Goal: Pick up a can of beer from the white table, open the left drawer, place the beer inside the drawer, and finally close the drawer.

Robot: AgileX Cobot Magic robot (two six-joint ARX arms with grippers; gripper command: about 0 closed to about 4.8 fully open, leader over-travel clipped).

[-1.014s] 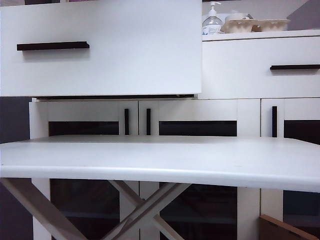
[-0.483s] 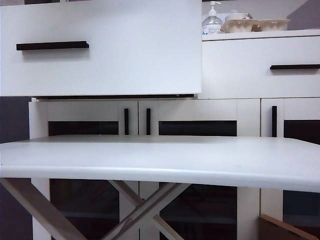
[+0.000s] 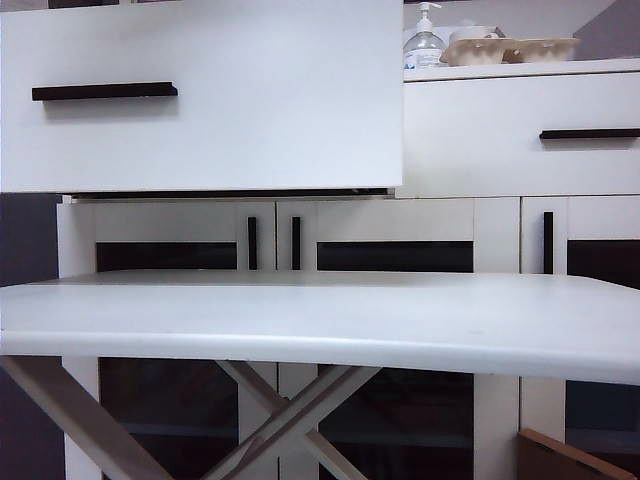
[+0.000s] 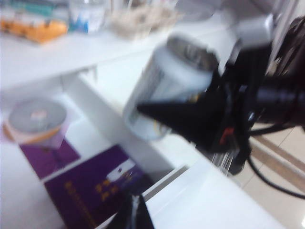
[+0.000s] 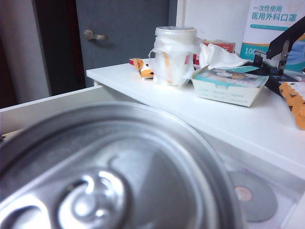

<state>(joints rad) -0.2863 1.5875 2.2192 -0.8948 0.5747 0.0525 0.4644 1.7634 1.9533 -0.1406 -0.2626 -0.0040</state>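
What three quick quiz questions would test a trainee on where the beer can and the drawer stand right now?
1. True or false: the left drawer is shut.
2. Which gripper holds the can of beer? A) left B) right C) neither
3. What purple thing lies in the open drawer?

Key: 1 false, it is pulled out. 2 B: the right gripper holds the can over the drawer, and the left gripper hangs shut by the drawer front. 3 a flat purple package with gold lettering.

can of beer point(image 5: 109, 176): shiny silver metal | white table point(image 3: 320, 320): smooth matt wht | left drawer point(image 3: 250, 100): smooth wht front
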